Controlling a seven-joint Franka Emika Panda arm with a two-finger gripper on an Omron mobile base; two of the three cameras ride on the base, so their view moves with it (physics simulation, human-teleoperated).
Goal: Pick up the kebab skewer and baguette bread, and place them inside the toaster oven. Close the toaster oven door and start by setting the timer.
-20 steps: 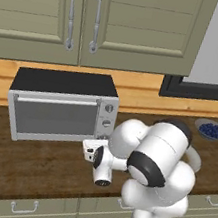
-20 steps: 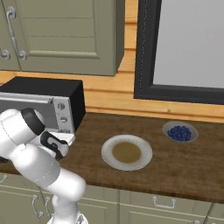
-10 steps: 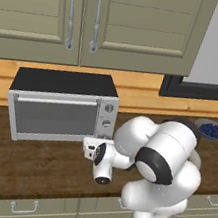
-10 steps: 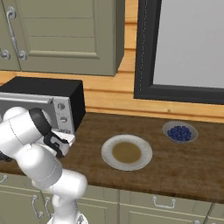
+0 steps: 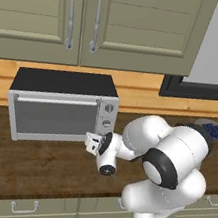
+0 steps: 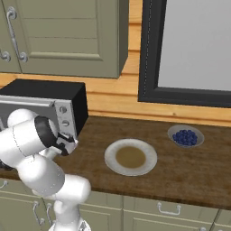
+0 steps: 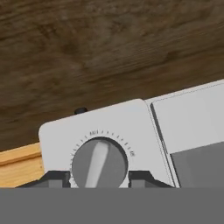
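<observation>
The silver toaster oven with a black top stands on the counter, also in the right base view. Its door is closed against the front. My gripper is pressed up to the control panel at the oven's lower right corner. In the hand view a round knob with a pale pointer sits between my two fingertips, which flank it closely on both sides. Two more knobs show above the hand. The kebab skewer and baguette bread are out of view.
A round cream plate with a brown centre lies on the counter right of the oven. Further right is a bowl of dark blue berries. Green cabinets hang above, and a dark-framed window stands at the right.
The hand stays at the oven's lower knob. The arm's elbow and upper links have swung a little to the right.
</observation>
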